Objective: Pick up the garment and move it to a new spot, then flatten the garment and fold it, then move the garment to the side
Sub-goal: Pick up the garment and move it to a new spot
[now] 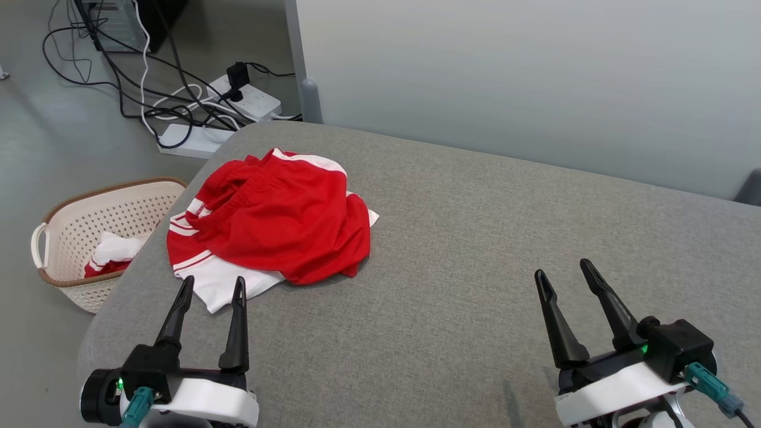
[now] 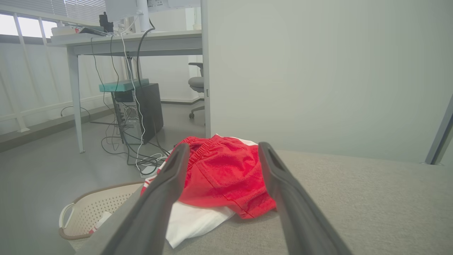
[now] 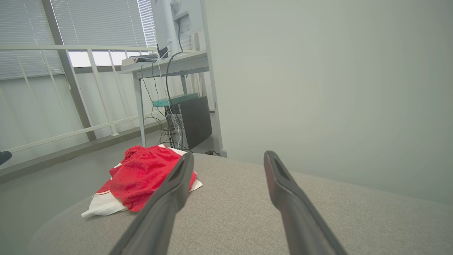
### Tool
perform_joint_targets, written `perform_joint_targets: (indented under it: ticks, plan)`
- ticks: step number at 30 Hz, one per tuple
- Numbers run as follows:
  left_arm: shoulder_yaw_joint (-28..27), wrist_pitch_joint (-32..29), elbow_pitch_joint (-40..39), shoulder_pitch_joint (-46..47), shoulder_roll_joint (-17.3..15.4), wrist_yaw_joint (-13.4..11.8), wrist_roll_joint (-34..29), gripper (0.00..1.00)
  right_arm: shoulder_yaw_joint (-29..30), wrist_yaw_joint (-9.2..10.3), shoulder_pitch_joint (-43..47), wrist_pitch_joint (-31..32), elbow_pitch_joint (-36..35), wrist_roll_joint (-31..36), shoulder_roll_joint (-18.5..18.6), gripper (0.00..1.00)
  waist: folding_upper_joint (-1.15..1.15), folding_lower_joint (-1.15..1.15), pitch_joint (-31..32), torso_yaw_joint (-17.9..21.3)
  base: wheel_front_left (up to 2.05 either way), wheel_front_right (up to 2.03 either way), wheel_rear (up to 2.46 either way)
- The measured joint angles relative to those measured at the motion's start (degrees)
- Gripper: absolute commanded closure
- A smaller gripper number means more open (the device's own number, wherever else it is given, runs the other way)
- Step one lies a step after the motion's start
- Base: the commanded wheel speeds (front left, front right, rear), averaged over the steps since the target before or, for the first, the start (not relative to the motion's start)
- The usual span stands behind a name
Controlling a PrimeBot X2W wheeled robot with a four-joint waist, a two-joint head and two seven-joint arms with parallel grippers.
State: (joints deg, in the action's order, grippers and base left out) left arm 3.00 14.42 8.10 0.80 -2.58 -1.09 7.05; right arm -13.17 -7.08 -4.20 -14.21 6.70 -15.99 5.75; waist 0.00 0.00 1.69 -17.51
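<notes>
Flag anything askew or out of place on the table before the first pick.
Only the garment: a crumpled red-and-white heap, waistband bunched, layers overlapping, close to the table's far left edge, near the basket on the floor. That basket holds another red-and-white cloth. Nothing spilled or damaged that I can see.

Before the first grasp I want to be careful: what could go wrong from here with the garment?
1. The garment lies crumpled near the table left edge, by the basket; a careless pull may drop it off.
2. Red fabric covers a white part, so the open left jaws may lift only one layer.
</notes>
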Motion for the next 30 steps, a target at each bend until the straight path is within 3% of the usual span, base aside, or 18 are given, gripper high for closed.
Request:
perform_joint_targets:
  ticks: [7,18,30]
  plan:
    - [-0.32,0.0,0.03,0.0,0.01,-0.52,0.08,0.0,-0.13,0.0,0.0,0.0,-0.03,0.0,0.02,0.0,0.0,0.0,-0.25,-1.05,0.0,0.0,0.0]
    - [-0.57,0.0,2.88,3.47,0.03,-1.08,2.83,0.0,-0.33,0.0,-0.12,0.0,-0.05,-0.15,0.54,0.0,0.0,0.0,-2.09,0.35,0.0,0.0,0.0]
    - [-2.85,0.05,21.01,17.53,0.33,-2.08,8.27,0.0,-1.9,0.0,-3.64,-0.01,-0.26,-0.8,2.69,0.0,0.0,0.0,-7.07,4.6,0.0,0.0,0.0]
